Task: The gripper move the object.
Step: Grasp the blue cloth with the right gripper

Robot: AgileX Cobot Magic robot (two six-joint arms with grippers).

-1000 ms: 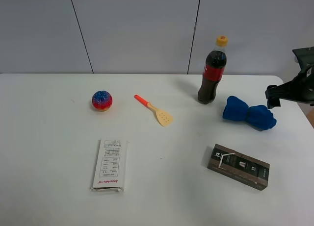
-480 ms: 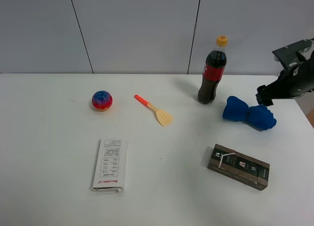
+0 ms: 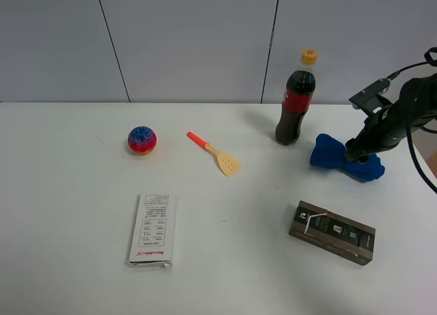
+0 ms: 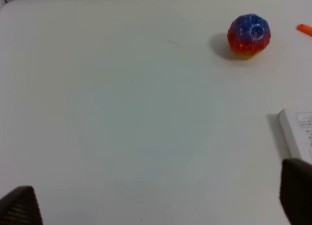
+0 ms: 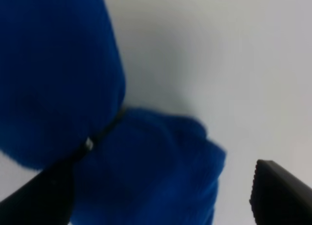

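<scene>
The left pincer (image 4: 156, 205) hangs above the bench (image 4: 122, 112), fingers spread wide. The right pincer (image 3: 356, 151), fingers apart and gripping nothing, sits low over the blue object (image 3: 326, 153), which lies directly beneath it, one lobe between its fingers.

Right claw (image 3: 356, 151) now in over the blue bundle (image 3: 326, 153), at its pinched middle.

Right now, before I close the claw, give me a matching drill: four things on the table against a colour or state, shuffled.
Things:
1. ball
2. spatula
3. bottle
4. blue bundle

States:
a. stands upright, yellow cap
b. lies under the open right claw
c. speckled red and blue
d. lies flat, orange handle

Pairs: 1-c, 2-d, 3-a, 4-b.
</scene>
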